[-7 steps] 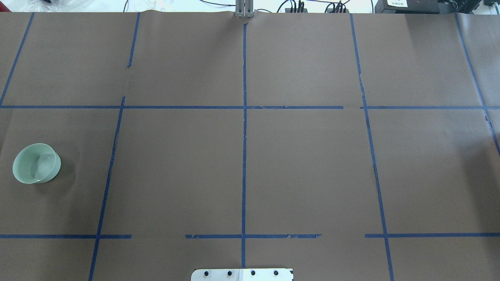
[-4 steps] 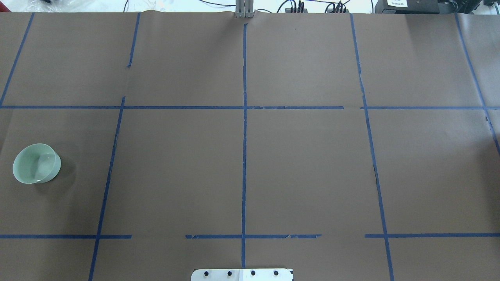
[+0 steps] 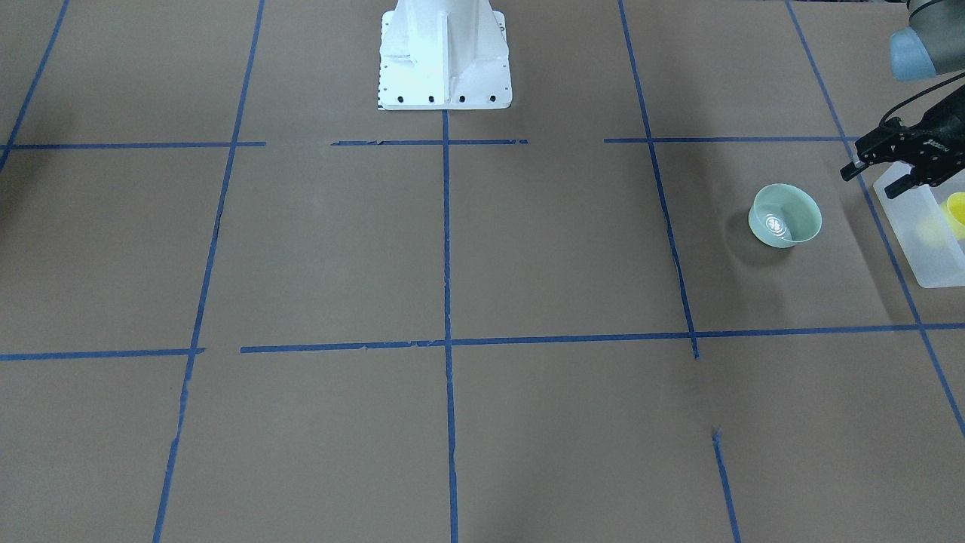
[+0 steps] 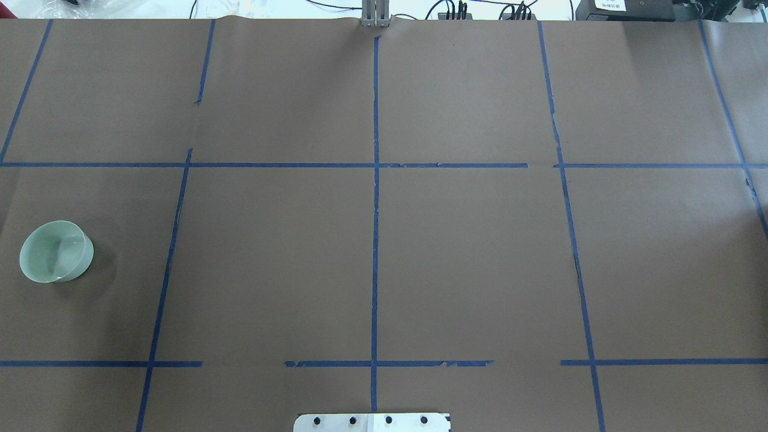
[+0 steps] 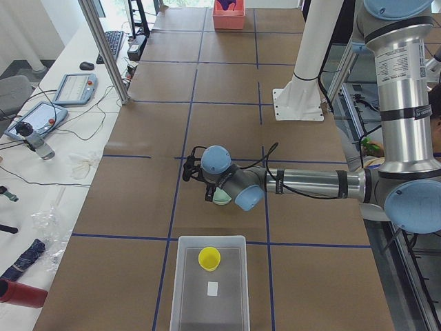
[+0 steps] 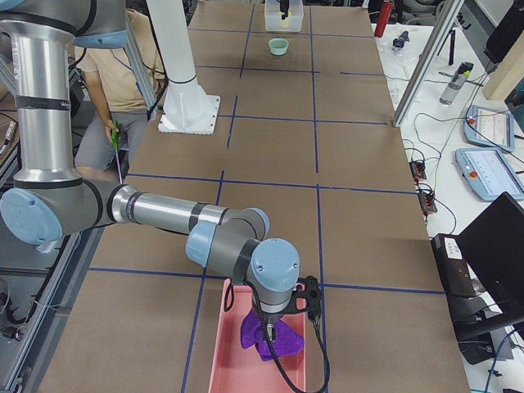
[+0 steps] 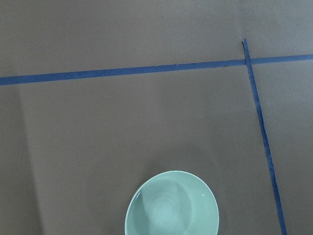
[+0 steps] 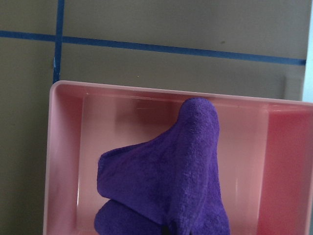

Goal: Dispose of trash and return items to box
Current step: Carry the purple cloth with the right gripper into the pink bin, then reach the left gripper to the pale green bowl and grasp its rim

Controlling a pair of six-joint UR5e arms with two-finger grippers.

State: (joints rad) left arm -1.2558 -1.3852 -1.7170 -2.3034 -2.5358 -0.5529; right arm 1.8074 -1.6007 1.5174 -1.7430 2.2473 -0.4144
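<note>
One yellow cup (image 5: 209, 258) stands upright inside the translucent bin (image 5: 231, 303), judged returned. Left gripper (image 3: 865, 186), spread and empty, hovers near the pale green bowl (image 3: 785, 216), apparently positioned to collect it. Right gripper (image 6: 272, 330) hangs over the purple cloth (image 8: 166, 186) in the pink bin (image 8: 63, 147); it is nearly closed, apparently gripping the cloth.

ROBOTICS LAB: A white steel pedestal (image 3: 443, 56) stands bolted to a long table (image 3: 565, 249) papered brown and gridded with blue tape (image 3: 446, 249). From beside the pedestal a jointed industrial left arm (image 5: 310, 185) and right arm (image 6: 164, 211) reach toward opposite ends of the table. Across the table from the pedestal, a side bench carries touchscreen teach pendants (image 5: 72, 88), a keyboard (image 5: 114, 43) and trailing cables (image 4: 456, 8) beside an aluminium frame post (image 5: 103, 48).
</note>
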